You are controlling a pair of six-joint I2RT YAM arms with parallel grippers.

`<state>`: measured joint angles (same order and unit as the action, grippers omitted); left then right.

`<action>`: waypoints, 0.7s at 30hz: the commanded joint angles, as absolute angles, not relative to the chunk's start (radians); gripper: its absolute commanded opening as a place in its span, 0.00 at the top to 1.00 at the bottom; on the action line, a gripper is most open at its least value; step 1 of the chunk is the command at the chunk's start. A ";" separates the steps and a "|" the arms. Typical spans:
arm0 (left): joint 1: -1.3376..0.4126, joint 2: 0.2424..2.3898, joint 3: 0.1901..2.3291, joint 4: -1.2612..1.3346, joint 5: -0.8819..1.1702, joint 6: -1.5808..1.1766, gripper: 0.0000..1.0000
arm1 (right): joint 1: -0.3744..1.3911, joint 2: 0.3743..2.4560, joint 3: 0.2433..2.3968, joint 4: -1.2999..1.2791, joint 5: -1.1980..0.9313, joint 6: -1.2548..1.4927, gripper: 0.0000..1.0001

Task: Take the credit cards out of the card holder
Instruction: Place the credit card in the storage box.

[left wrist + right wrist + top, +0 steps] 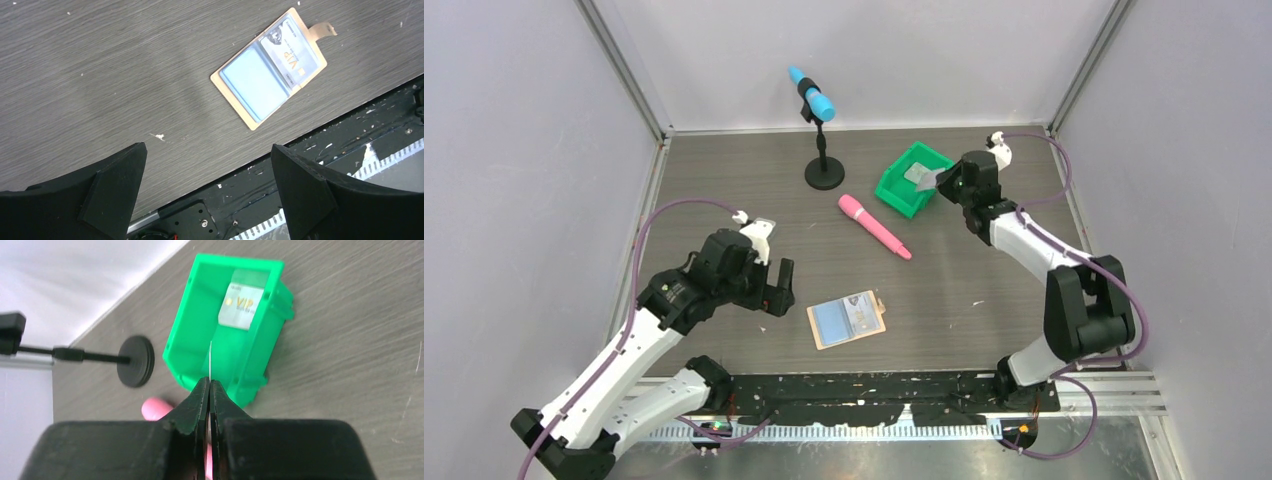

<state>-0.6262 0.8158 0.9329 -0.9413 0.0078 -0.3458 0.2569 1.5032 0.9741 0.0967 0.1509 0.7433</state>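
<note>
The tan card holder (848,319) lies open and flat near the table's front edge, with a blue card (831,321) and a silvery-grey card (862,313) in it. It also shows in the left wrist view (270,70). My left gripper (779,290) is open and empty, just left of the holder. My right gripper (944,180) is shut on a thin card seen edge-on (210,357), held over the green bin (894,195). Another pale card marked VIP (241,305) lies inside the bin (185,330).
A pink pen-like stick (874,226) lies between the bin and the holder. A black stand with a blue microphone (823,130) stands behind, left of the bin. The black base rail (320,155) runs along the table's front edge.
</note>
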 commanded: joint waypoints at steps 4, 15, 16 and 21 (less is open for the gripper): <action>-0.623 0.776 0.928 -0.960 -0.037 -0.322 0.00 | 0.229 1.639 1.071 0.267 0.299 0.890 0.95; -0.622 0.764 0.920 -0.949 -0.014 -0.314 0.00 | 0.227 1.827 1.210 0.260 0.310 0.967 0.95; -0.622 0.765 0.920 -0.949 -0.014 -0.314 0.00 | 0.227 1.833 1.213 0.261 0.312 0.973 0.95; -0.623 0.763 0.920 -0.948 -0.005 -0.313 0.00 | 0.226 1.891 1.271 0.226 0.310 0.977 0.95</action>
